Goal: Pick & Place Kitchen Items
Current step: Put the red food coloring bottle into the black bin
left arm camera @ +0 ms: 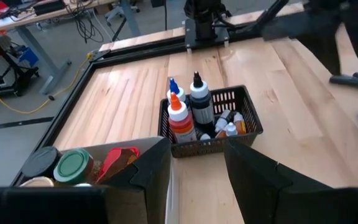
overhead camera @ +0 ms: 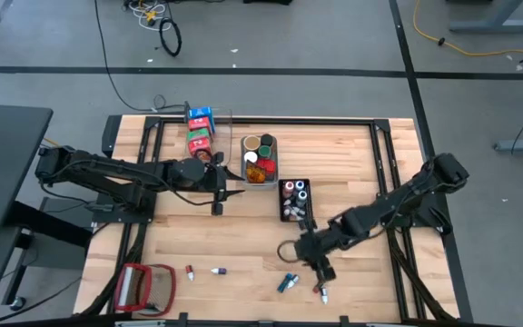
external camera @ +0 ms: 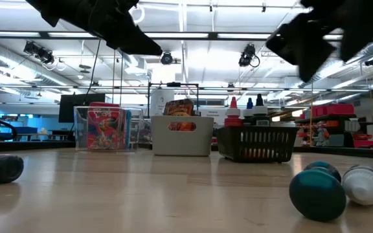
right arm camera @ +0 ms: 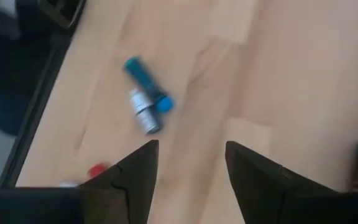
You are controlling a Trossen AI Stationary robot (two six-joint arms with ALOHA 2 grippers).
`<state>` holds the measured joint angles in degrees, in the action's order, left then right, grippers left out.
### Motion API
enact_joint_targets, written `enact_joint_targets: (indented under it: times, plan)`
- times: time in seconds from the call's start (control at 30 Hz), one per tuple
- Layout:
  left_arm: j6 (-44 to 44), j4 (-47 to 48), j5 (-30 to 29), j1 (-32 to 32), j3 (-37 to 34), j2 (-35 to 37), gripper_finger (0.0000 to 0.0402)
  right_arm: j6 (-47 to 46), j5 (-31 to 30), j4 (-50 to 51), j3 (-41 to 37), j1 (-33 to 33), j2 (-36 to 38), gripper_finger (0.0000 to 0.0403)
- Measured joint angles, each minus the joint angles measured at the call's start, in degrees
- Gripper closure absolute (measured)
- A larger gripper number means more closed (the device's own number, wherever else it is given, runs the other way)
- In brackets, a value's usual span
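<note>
Your black basket (overhead camera: 295,199) holds small bottles (left arm camera: 191,109) standing upright; the grey bin (overhead camera: 261,163) beside it carries round jars (overhead camera: 260,143), and the clear bin (overhead camera: 209,130) has little cartons (overhead camera: 200,128). Your right gripper (overhead camera: 314,261), jaws apart and empty, hovers above two loose bottles (right arm camera: 145,103) on the counter (overhead camera: 243,236). Your left gripper (overhead camera: 217,183) sits beside the grey bin, jaws parted, empty.

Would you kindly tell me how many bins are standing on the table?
3: a clear bin at the far edge, a white bin beside it, and a black basket nearer the middle. None looks hidden.
</note>
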<state>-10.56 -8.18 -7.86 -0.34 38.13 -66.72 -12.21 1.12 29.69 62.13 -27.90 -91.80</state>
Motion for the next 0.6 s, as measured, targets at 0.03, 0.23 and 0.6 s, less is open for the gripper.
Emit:
enact_joint_targets:
  times: [0.03, 0.23, 0.6]
  plan:
    - [0.11, -0.39, 0.00, -0.01, 0.00, -0.02, 0.0242, 0.32, 0.05, 0.05, 0.00, -0.96, -0.48, 0.0207]
    - [0.26, -0.82, 0.00, 0.00, 0.02, 0.00, 0.0242, 2.65, 1.90, 1.07, 0.00, -5.58, -1.76, 0.0207]
    - [1.17, -3.39, 0.00, 0.00, 0.02, -0.02, 0.0242, 1.43, 2.45, 3.04, -2.36, -10.91, -1.80, 0.0207]
